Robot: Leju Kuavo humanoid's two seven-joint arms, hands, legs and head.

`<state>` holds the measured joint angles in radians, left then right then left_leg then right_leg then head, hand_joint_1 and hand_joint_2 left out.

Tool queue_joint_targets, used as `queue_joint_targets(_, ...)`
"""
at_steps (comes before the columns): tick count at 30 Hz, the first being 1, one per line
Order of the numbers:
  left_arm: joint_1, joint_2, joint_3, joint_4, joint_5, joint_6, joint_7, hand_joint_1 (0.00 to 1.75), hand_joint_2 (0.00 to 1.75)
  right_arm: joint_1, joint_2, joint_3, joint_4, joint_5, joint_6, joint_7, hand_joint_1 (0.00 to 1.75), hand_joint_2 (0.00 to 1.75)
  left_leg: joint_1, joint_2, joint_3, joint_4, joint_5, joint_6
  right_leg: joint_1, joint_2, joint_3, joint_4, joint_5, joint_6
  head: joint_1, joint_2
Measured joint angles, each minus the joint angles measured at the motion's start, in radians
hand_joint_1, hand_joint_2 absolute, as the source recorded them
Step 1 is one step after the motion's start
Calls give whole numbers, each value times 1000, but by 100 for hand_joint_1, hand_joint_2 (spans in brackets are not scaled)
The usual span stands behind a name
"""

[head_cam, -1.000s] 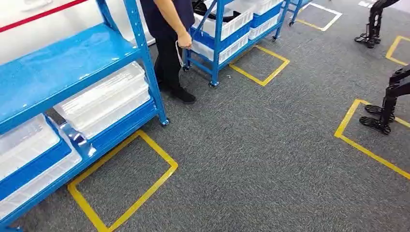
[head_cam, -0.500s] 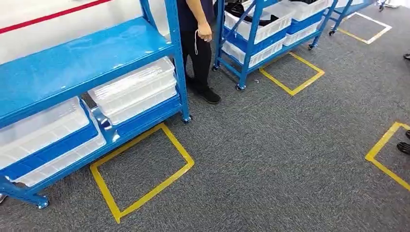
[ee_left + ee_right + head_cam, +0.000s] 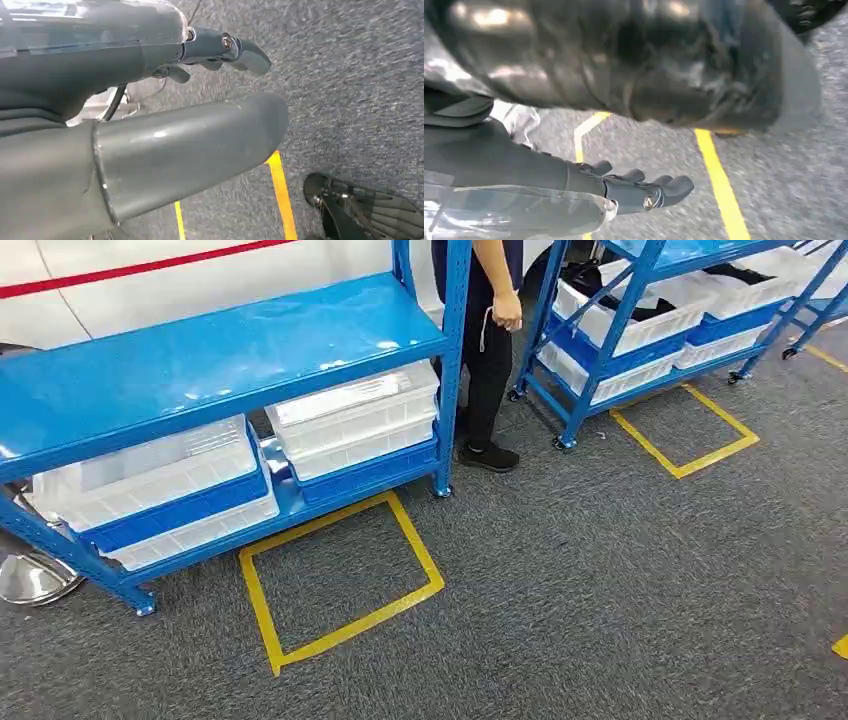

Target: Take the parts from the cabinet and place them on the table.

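The blue cabinet (image 3: 230,360) stands at the upper left of the head view, its top shelf bare. On its lower shelf sit two stacks of white bins (image 3: 355,415) (image 3: 150,475) over blue ones; I cannot make out any parts inside them. My left hand (image 3: 125,65) hangs over grey carpet, thumb (image 3: 190,145) and fingers (image 3: 235,50) stretched out, holding nothing. My right hand (image 3: 574,195) also hangs above the carpet with fingers (image 3: 664,187) extended and nothing in them.
A person (image 3: 490,340) stands between the cabinet and a second blue wheeled rack (image 3: 640,320) with white bins. Yellow tape squares (image 3: 340,580) (image 3: 690,430) mark the carpet before each rack. A silver round base (image 3: 30,575) lies at the far left.
The whole picture has shifted: my view has turned left, bringing the cabinet and its bins nearer the middle. The black stands at the right have left the picture.
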<state>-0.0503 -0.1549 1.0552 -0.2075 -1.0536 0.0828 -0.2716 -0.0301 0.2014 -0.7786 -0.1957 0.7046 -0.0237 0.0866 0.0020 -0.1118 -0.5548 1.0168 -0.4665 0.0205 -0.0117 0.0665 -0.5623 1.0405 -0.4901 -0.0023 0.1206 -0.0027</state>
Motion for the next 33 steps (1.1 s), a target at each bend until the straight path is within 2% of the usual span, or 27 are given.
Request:
queue_joint_targets(2,6,0,0,0,0,0,0,0,0,-6,0,0,0,0,0,0,0,0,7,-16,-4,-7,4,-14,7,-16,2,-1,1,-8,-1,0)
queue_joint_targets(3,7,3,0,0,-1,0,0,0,0,-8,1,-1,0,0,0,0,0,0,0,-21,-4,-7,2,-22,-5,-28,7,-13,6,-16,-1,0)
queue_joint_targets(4,8,3,0,-1,-1,0,0,0,0,-8,2,-1,0,0,0,0,0,0,2,32,-5,11,-9,-23,-5,-43,15,-22,10,-21,0,0)
queue_joint_targets(5,6,3,0,-1,-1,0,1,0,0,-6,2,-2,0,0,0,0,0,0,1,77,-24,49,-39,-28,-5,-54,17,-25,9,-30,-2,0)
queue_joint_targets(6,4,3,0,-1,-1,0,1,0,0,-3,2,-2,0,0,1,0,0,0,4,94,-60,120,-81,-33,-3,-69,17,-25,8,-33,-2,0)
queue_joint_targets(7,1,3,0,-1,-2,0,1,0,0,-1,2,-2,0,0,2,0,0,0,7,98,-99,201,-119,-38,-2,-84,17,-24,7,-34,-2,0)
queue_joint_targets(8,0,3,0,-1,-3,-1,0,0,0,0,2,-2,0,0,2,0,0,0,9,99,-133,266,-141,-42,-2,-101,17,-24,5,-35,-2,0)
queue_joint_targets(9,1,3,0,-1,-3,-2,-2,0,0,0,2,-2,0,0,2,1,0,0,11,101,-147,293,-140,-46,-2,-114,17,-23,3,-34,-2,0)
queue_joint_targets(10,3,3,0,-1,-3,-3,-4,0,0,0,2,-3,0,0,2,1,0,0,13,105,-136,272,-116,-48,-2,-126,18,-22,0,-33,-2,0)
queue_joint_targets(11,6,4,0,-1,-3,-5,-4,0,0,-1,3,-3,0,0,2,1,0,0,15,109,-105,212,-78,-49,-3,-137,20,-20,-2,-31,-2,0)
queue_joint_targets(12,7,5,0,-1,-4,-6,-5,0,0,-1,3,-3,0,0,2,0,0,0,16,122,-59,123,-33,-48,-4,-148,23,-18,-6,-27,-2,0)
queue_joint_targets(13,6,6,0,-1,-4,-7,-6,0,0,-2,3,-3,0,0,2,0,0,0,15,167,-5,25,4,-43,-3,-160,28,-16,-11,-22,-2,0)
queue_joint_targets(14,3,6,0,-1,-4,-9,-6,0,0,-1,4,-3,0,1,2,0,0,0,6,201,3,2,-10,-33,7,-169,31,-13,-17,-14,-2,0)
queue_joint_targets(18,5,6,0,-1,-2,-18,-8,0,0,-11,4,-3,0,3,1,0,0,0,4,156,-3,-7,-2,-10,6,-204,47,-21,-20,7,-2,0)
queue_joint_targets(19,5,5,0,-1,0,-24,-9,0,0,-11,4,-4,0,2,-3,0,0,0,14,147,10,-19,4,0,-2,-166,49,-12,-29,17,-2,0)
queue_joint_targets(20,5,4,1,-1,1,-28,-11,0,0,-10,4,-6,0,-1,-6,-6,0,0,14,138,10,-20,3,7,-2,-109,34,17,-49,19,-2,0)
queue_joint_targets(21,4,5,2,-1,3,-30,-12,0,0,-8,4,-8,0,-4,-9,-7,0,0,14,134,9,-20,2,13,-3,-82,0,80,-85,19,-2,0)
queue_joint_targets(23,3,5,2,-1,5,-31,-12,0,0,-3,4,-10,0,-5,-10,-9,0,0,10,118,11,-20,-4,22,-3,-69,-94,250,-149,21,-2,0)
queue_joint_targets(24,4,4,2,-1,6,-32,-12,0,0,-2,4,-12,0,-5,-10,-11,0,0,9,110,14,-19,-7,21,-3,-68,-124,294,-147,22,-2,0)
queue_joint_targets(25,5,5,2,-1,6,-32,-12,0,0,0,4,-15,0,-5,-10,-13,0,0,8,102,22,-19,-12,20,-3,-68,-129,286,-118,21,-2,0)
queue_joint_targets(26,7,4,3,-1,6,-32,-12,0,0,2,4,-16,0,-5,-10,-15,0,0,8,96,33,-19,-19,17,-3,-68,-111,231,-69,19,-2,0)
queue_joint_targets(28,9,3,3,-1,6,-34,-12,0,0,3,4,-17,0,-4,-10,-16,0,0,8,88,57,-19,-34,9,-3,-66,-38,54,40,12,-1,0)
queue_joint_targets(30,8,2,3,-1,6,-37,-12,0,0,4,3,-20,0,-3,-8,-16,0,0,2,83,58,-11,-52,-4,2,-59,-12,-6,18,4,-2,0)
queue_joint_targets(33,5,2,3,-1,6,-37,-12,0,0,0,3,-24,0,-2,-7,-16,0,0,4,83,69,-23,-62,-20,5,-60,-8,-3,3,-13,-2,0)
